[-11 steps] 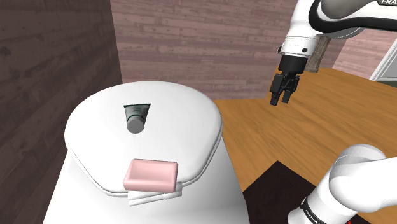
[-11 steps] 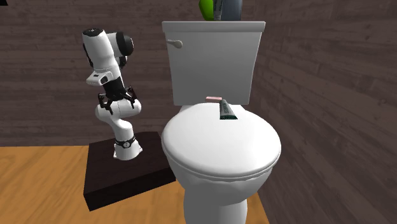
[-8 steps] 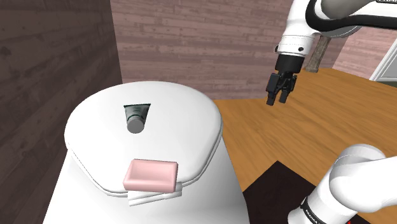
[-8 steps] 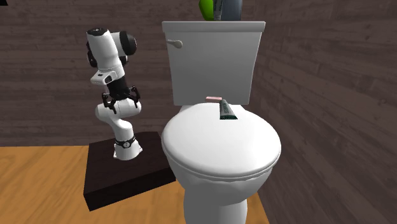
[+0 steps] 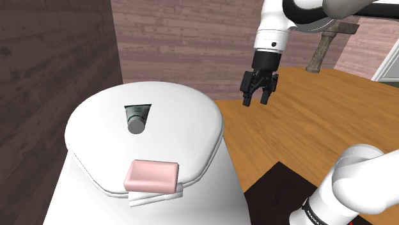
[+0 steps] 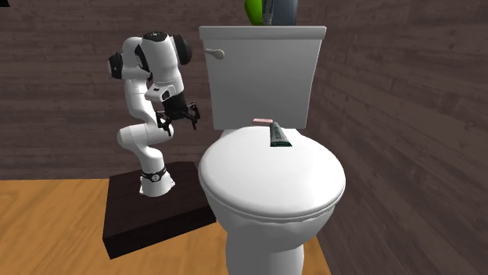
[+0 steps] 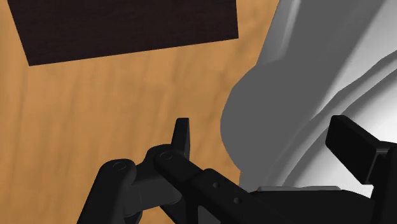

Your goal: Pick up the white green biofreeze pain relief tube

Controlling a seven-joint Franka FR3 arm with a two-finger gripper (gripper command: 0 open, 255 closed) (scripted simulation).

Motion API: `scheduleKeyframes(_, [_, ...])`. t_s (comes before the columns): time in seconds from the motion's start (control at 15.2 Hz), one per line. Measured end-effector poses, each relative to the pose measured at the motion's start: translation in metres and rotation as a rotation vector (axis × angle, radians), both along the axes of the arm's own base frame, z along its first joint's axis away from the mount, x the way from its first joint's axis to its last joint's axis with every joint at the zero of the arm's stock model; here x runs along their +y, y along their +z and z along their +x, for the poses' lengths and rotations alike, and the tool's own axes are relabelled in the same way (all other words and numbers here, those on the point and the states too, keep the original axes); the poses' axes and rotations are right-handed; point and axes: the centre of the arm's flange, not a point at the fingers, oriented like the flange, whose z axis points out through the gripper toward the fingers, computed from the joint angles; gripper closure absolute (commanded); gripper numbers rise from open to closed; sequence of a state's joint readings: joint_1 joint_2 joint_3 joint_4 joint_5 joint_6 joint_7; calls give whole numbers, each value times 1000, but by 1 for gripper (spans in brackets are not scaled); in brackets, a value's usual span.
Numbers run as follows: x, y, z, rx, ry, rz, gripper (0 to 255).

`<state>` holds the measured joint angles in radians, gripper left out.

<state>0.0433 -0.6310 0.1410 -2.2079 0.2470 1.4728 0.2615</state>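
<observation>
The tube [image 5: 136,117] is dark grey-green with a grey round cap and lies flat on the white toilet lid [image 5: 172,121]. In the second exterior view the tube [image 6: 278,136] rests near the lid's back, close to the tank. My gripper [image 5: 254,102] hangs open in the air over the wood floor, off the lid's edge on the shoulder view's right and well apart from the tube. From the second exterior view, the gripper [image 6: 181,119] is left of the tank. In the wrist view the fingers [image 7: 182,137] stand apart with nothing between them, beside the toilet's white body [image 7: 305,83].
A pink soap bar [image 5: 152,176] on a white pad sits at the lid's edge by the tank [image 6: 262,78]. A green object [image 6: 254,11] stands on the tank. The dark stand [image 6: 156,207] rests on the wood floor [image 5: 300,128]. Dark plank walls close in behind.
The arm has swung toward the toilet, carrying the gripper to the shoulder view's left and slightly lower. The fingers stay open. The tube and the soap have not moved.
</observation>
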Motion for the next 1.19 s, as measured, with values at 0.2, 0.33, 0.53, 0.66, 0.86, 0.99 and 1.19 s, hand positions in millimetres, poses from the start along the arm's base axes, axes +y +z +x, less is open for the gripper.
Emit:
scheduleKeyframes(0.2, [39, 4, 16, 14, -25, 0, 0])
scheduleKeyframes(0.33, [61, 4, 24, 23, -41, 0, 0])
scheduleKeyframes(0.53, [96, 7, 41, 37, -66, 0, 0])
scheduleKeyframes(0.66, [122, 10, 53, 46, -82, 0, 0])
scheduleKeyframes(0.86, [155, 10, 70, 60, -108, 0, 0])
scheduleKeyframes(0.99, [179, 14, 82, 68, -124, -1, 0])
scheduleKeyframes(1.19, [212, 15, 103, 83, -148, -1, 0])
